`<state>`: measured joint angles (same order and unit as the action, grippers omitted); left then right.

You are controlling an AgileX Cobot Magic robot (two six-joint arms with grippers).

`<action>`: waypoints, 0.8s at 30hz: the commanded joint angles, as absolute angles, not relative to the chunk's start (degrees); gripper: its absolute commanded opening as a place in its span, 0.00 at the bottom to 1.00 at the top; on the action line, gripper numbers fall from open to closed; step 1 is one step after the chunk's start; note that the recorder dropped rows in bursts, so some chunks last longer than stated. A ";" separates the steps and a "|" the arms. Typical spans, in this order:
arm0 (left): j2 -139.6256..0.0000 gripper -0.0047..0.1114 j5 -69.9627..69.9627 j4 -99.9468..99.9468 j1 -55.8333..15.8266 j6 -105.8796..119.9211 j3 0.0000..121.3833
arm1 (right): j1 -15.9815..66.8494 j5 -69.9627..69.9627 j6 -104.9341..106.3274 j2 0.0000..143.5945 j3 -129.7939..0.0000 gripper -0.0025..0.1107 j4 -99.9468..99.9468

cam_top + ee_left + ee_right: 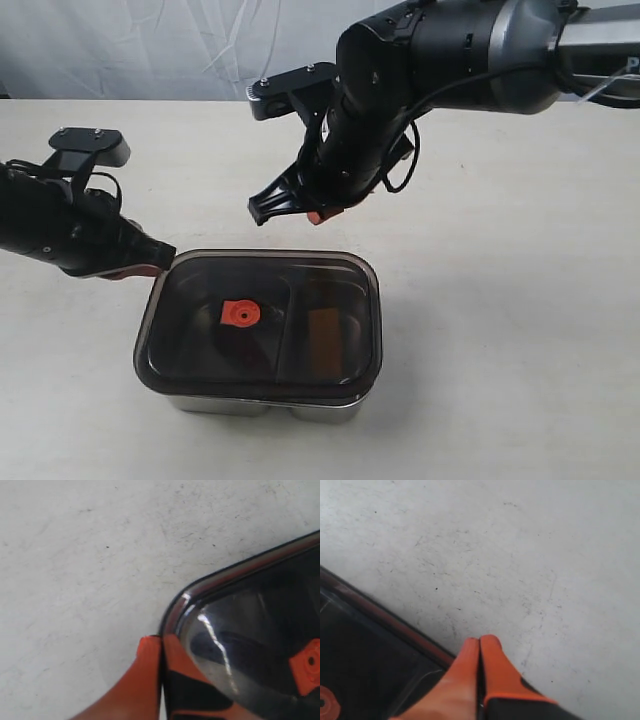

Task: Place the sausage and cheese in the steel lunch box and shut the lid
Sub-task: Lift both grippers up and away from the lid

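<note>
Well, on my screens the dark smoky translucent plastic lid (200,345) with rounded corners sits flat on the shiny rectangular steel lunch box (260,405) and covers it fully. Only a thin band of bright metal shows under the lid along the near side. The box stands on the pale, slightly scratched table (500,320), about in the middle of the exterior view. The small orange valve tab (240,313) is at the centre of the lid. Through the dark plastic I can see the divider (291,325) between the two compartments. In the right compartment there is a yellow-orange block, which I take for the toy cheese wedge (325,340). The small red toy sausage I cannot make out with certainty; the left compartment shows only dark shapes and reflections.

The left gripper (155,262) is low at the far left corner of the lid. Its two orange fingers (145,680) are pressed together with nothing between them, and the tips are just at the rim of the lid; if they touch it, I cannot tell. The right gripper (315,214) hangs above the table, beyond the far edge of the lid and apart from it. Its fingers (495,670) are also pressed together and they hold nothing
</note>
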<state>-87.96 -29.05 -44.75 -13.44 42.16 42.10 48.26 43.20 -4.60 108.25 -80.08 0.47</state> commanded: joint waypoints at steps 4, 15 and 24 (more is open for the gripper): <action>-87.99 0.04 -30.34 -44.81 -13.86 43.68 42.72 | 48.02 45.70 -4.43 107.62 -80.34 0.01 0.49; -84.45 0.04 -29.95 -45.04 -13.86 43.68 42.85 | 48.02 45.87 -6.17 106.24 -80.34 0.01 1.81; -80.55 0.04 -29.99 -43.51 -12.75 40.40 42.85 | 48.02 54.53 -11.49 99.53 -80.25 0.01 2.37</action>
<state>-80.95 -30.24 -43.50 -13.56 41.94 42.70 48.26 52.61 -11.27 101.92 -80.08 1.35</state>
